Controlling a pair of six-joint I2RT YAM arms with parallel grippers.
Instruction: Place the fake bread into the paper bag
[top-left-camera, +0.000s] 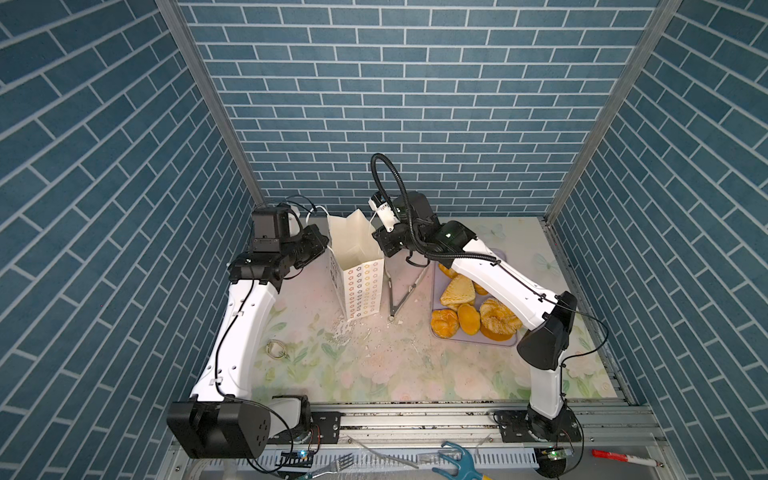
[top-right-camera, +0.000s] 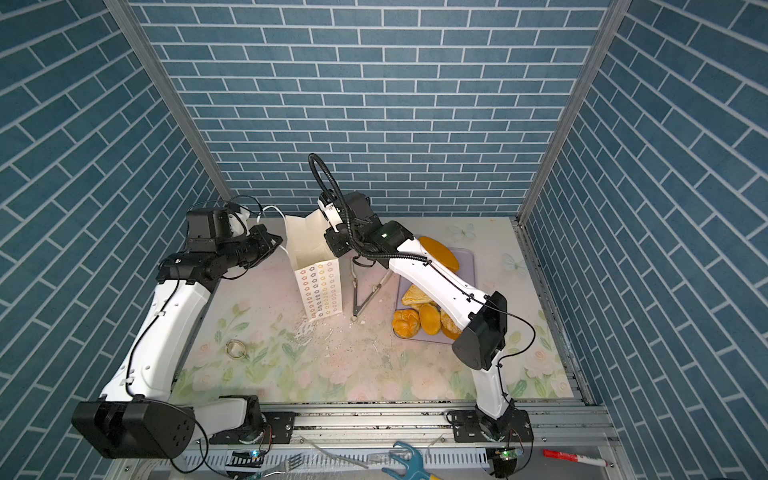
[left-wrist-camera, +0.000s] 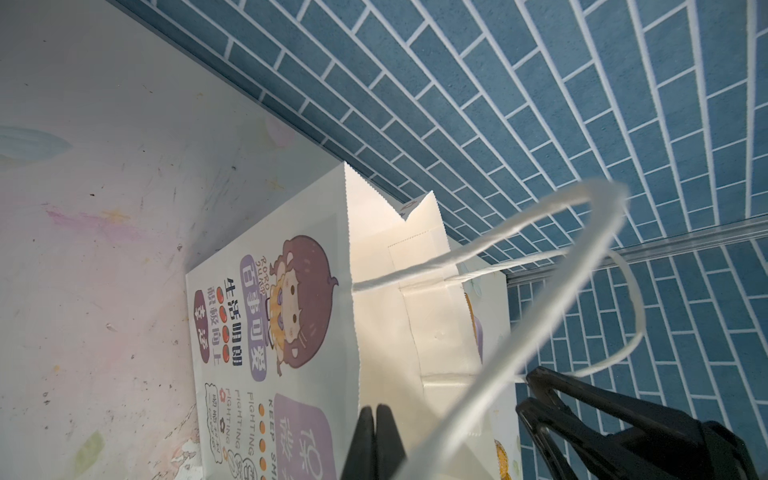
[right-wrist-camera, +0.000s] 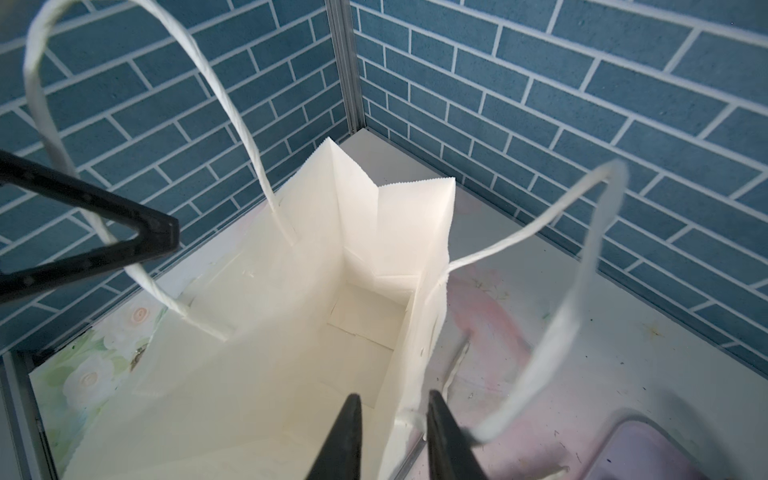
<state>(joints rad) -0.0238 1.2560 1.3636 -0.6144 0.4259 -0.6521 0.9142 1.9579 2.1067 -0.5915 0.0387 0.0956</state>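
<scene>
With left claw (left-wrist-camera: 376, 419) pinching one rim of paper bag and right claw (right-wrist-camera: 392, 401) part open astride opposite rim, find fake bread (top-left-camera: 468, 318) beyond bag's right-claw side, nearer that arm.

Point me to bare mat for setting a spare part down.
Front middle of the mat, between the metal ring and the right arm's base, is bare but for crumbs. Back right corner beyond the tray too. Crowded: paper bag, tongs and tray sit close together.

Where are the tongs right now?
In both top views the tongs lie spread in a V on the table, in the gap between the paper bag and the lavender tray of fake bread.
</scene>
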